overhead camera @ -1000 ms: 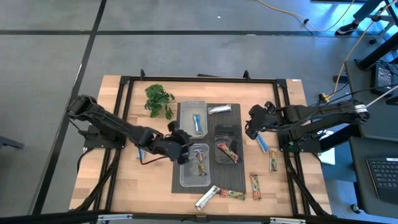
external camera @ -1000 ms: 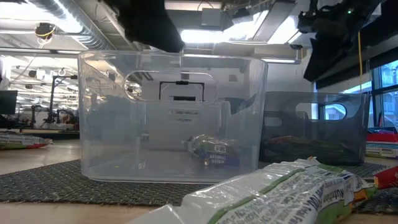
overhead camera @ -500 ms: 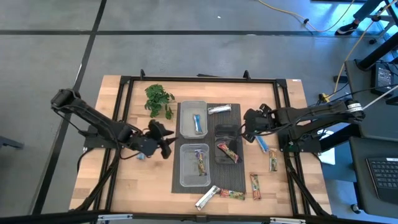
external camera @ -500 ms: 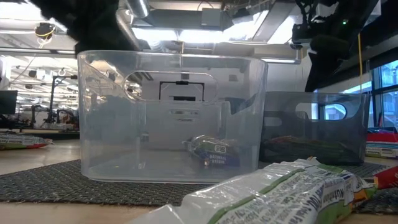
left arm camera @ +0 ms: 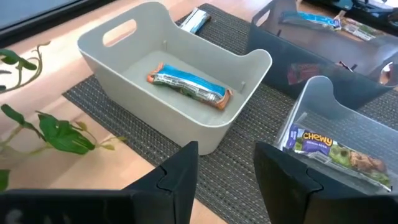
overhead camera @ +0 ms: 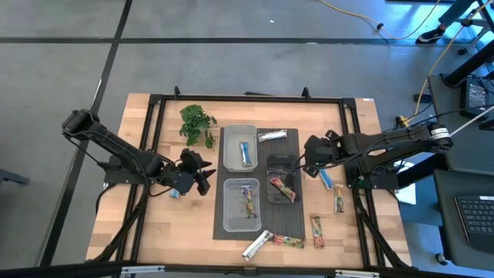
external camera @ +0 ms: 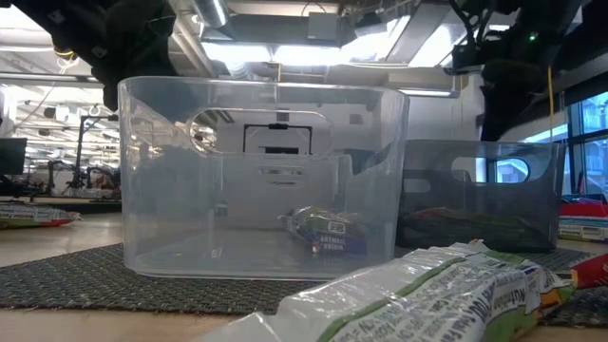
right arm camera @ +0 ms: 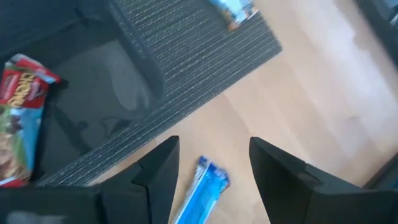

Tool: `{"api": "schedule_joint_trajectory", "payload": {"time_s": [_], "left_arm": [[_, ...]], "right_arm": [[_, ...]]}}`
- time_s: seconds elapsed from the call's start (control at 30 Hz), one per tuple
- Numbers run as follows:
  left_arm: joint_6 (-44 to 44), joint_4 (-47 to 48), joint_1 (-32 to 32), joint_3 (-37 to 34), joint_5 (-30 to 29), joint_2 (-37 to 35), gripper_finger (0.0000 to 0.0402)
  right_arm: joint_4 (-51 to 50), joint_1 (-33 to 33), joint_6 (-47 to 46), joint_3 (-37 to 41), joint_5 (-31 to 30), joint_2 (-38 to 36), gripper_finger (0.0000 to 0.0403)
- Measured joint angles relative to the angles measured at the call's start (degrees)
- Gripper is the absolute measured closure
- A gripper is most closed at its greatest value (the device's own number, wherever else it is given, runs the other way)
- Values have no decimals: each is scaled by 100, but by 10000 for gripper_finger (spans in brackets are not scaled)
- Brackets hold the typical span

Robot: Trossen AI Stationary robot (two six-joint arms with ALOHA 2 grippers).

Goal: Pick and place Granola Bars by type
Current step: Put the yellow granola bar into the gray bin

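Hovering released, left claw (overhead camera: 202,174) beside tubs, right claw (right arm camera: 211,163) released over blue bar (right arm camera: 200,194).

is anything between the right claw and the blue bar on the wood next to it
Nothing visible. The right claw hovers open directly over the blue bar, which lies on bare wood just off the dark mat, with no other wrapper or tub in between.

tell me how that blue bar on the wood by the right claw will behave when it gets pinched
The blue bar looks flat and thin, so it is probably light and won't roll. Its shiny wrapper suggests it may slip or crinkle between the fingers, with the ends flexing a little. It lies flat on the bare table under the open right claw, so a low pinch may scrape the wood or nudge it sideways.
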State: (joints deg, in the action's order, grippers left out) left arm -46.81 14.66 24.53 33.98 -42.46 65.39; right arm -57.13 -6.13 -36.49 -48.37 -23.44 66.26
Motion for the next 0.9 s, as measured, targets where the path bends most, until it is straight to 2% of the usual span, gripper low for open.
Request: {"api": "schedule_joint_trajectory", "payload": {"time_s": [0.33,0.5,0.63,0.8,0.9], "left_arm": [[-33,4,-31,0,-3,0,255],[-45,-37,-31,0,-2,0,255],[-43,-33,-31,0,-2,0,254],[-44,-33,-31,0,7,2,256],[-43,-33,-33,0,6,2,254]], "right_arm": [[3,2,86,-1,89,0,205],[162,2,964,1,-283,0,205],[717,2,1968,1,-307,0,205],[1370,2,2866,1,276,0,205],[1551,-2,2934,1,544,0,205]]}}
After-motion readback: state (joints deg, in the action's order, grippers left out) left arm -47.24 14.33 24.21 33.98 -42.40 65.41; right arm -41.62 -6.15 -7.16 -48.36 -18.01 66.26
